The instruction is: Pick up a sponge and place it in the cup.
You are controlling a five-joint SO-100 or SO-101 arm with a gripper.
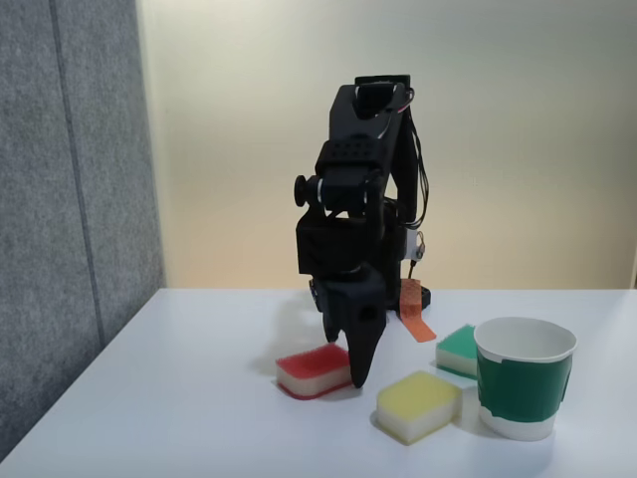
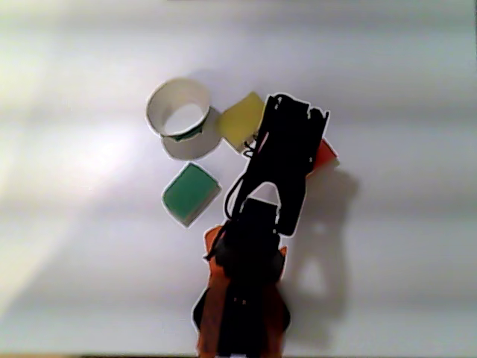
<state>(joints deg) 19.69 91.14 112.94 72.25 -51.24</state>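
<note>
The red-topped sponge point(image 1: 314, 370) lies flat on the white table, left of centre in the fixed view. My black gripper point(image 1: 356, 374) points straight down, its tip at the sponge's right end and touching or just in front of it. From this side the fingers merge into one wedge, so I cannot make out their gap. In the other view the gripper point(image 2: 297, 138) covers most of the sponge point(image 2: 326, 155), leaving only a red corner to its right. The green paper cup point(image 1: 525, 390) stands upright and empty at the right; from above, the cup point(image 2: 154, 108) is at the upper left.
A yellow-topped sponge point(image 1: 418, 403) lies between the red sponge and the cup, and a green-topped sponge point(image 1: 458, 349) lies behind it. An orange strip point(image 1: 416, 311) hangs by the arm's base. A grey partition point(image 1: 70, 199) stands along the table's left side.
</note>
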